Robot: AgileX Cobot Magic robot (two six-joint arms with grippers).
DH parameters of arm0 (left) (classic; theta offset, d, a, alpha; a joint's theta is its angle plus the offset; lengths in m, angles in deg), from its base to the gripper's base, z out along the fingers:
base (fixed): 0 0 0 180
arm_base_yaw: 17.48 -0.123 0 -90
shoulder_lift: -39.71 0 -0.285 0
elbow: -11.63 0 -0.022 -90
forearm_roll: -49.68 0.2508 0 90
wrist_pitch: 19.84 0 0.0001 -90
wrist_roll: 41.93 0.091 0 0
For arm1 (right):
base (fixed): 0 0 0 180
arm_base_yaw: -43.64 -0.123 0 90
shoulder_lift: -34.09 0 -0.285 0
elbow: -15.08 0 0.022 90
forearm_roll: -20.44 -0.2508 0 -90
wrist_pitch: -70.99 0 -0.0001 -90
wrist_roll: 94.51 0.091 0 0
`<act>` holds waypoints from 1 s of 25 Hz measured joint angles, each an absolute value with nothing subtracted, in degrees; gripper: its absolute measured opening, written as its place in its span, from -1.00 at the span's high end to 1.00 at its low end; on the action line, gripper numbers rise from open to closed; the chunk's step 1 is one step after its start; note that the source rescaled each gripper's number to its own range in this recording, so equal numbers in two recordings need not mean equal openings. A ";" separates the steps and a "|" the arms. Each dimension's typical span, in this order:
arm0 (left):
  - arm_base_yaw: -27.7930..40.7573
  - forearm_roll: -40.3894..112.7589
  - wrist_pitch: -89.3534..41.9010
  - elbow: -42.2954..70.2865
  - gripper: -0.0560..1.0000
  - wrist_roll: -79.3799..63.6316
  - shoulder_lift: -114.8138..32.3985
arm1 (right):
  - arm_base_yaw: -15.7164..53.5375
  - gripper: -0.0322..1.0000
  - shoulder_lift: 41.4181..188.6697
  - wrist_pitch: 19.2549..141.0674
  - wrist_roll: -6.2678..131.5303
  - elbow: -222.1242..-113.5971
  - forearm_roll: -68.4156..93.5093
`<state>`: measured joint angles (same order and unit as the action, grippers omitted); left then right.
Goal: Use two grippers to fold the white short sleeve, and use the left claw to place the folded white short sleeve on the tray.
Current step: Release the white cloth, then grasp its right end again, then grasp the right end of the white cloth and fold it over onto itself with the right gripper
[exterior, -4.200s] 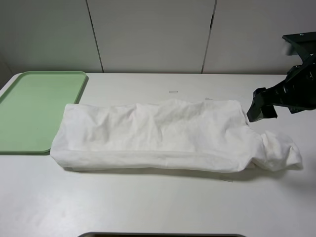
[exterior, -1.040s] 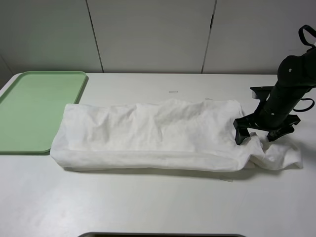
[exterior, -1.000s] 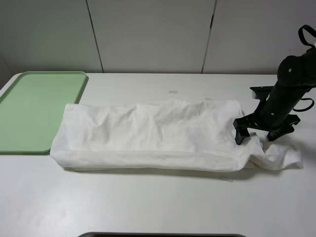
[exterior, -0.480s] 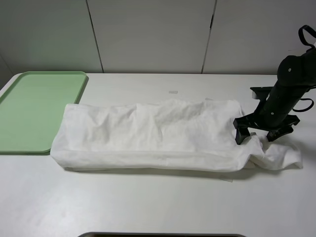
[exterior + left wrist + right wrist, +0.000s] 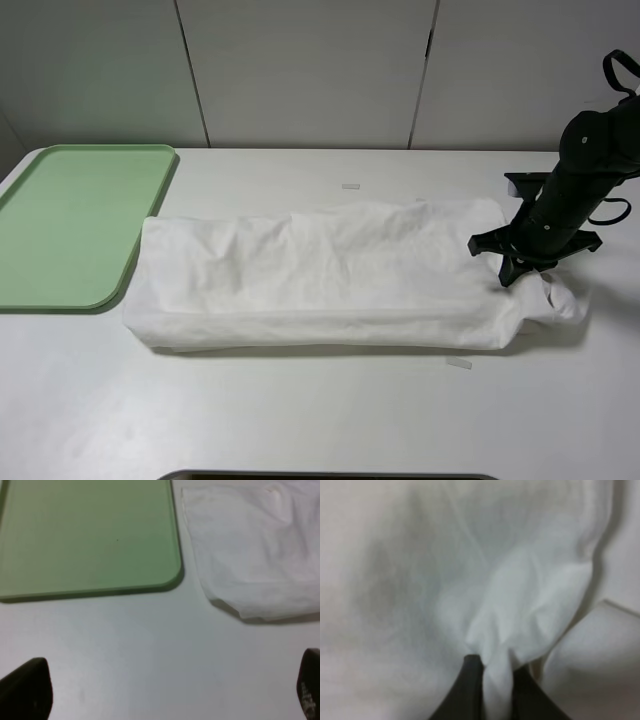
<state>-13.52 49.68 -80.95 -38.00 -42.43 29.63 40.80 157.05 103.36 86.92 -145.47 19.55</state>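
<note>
The white short sleeve [image 5: 320, 275] lies as a long folded band across the table, its left end beside the tray [image 5: 70, 225]. My right gripper [image 5: 520, 275] stands nearly upright on the shirt's right end. In the right wrist view its fingers [image 5: 495, 680] are shut, with a pinch of white cloth [image 5: 520, 580] between them. The left claw does not show in the exterior high view. In its own view its fingers [image 5: 165, 695] stand wide open and empty above bare table, near a corner of the green tray [image 5: 90, 535] and the shirt's left end [image 5: 250, 555].
Small tape strips lie on the table behind the shirt [image 5: 350, 186] and in front of it [image 5: 458, 364]. A dark object's edge [image 5: 330, 476] shows at the table's front. Pale wall panels stand behind the table.
My right gripper has shut on the shirt's right end. The shirt has shifted right, its left end now off the tray's rim, and the loose bunch at the right has drawn in.
</note>
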 joint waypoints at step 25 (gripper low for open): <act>-13.52 49.68 -80.95 -38.00 -0.94 -42.43 29.63 | 47.63 0.81 137.48 116.32 88.46 -147.44 34.28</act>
